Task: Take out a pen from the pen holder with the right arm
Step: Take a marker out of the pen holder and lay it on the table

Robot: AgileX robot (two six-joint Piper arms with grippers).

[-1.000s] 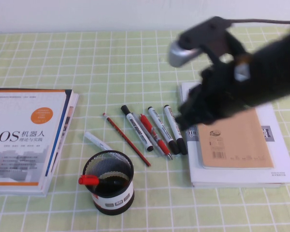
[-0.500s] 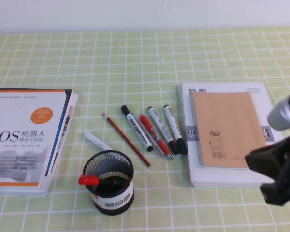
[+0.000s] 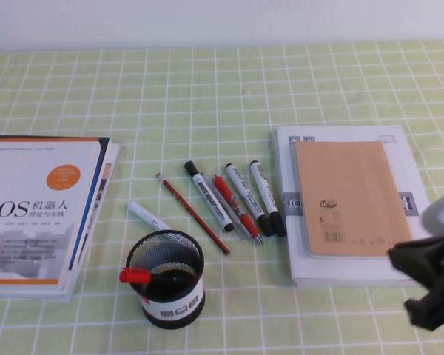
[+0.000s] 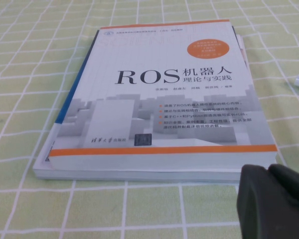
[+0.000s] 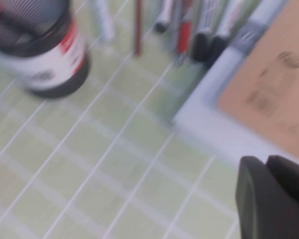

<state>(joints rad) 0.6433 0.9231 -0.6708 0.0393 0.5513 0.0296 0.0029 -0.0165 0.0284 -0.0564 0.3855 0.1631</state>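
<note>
- Your right gripper (image 3: 428, 282), clenched on nothing, hangs at the near right.
- The red pen (image 3: 135, 275) sits in the pen holder (image 3: 176, 307), well apart.
- Your left gripper (image 4: 269, 172), seemingly closed, is beside the book (image 4: 159, 99).

Noted a pale green worktop cloth (image 3: 207, 81) ruled with a white grid. Saw a white paperback book (image 3: 37, 214) printed with a grey block pattern, orange bands, an orange disc and black ROS lettering. Found a black wire-mesh pen holder (image 3: 176, 307) with a white band and red marks, and in it a red-capped pen (image 3: 135, 275). Picked out a dark red pencil (image 3: 194, 213), a red ballpoint (image 3: 233, 203), three white markers with black caps (image 3: 209, 197) and one plain white marker (image 3: 148, 215). Noted a tan kraft-paper notebook (image 3: 351, 196) on a white book with a grey stripe (image 3: 296, 259). Registered the left tool (image 4: 269, 172) and the right tool (image 5: 266, 167) as matte black.
</note>
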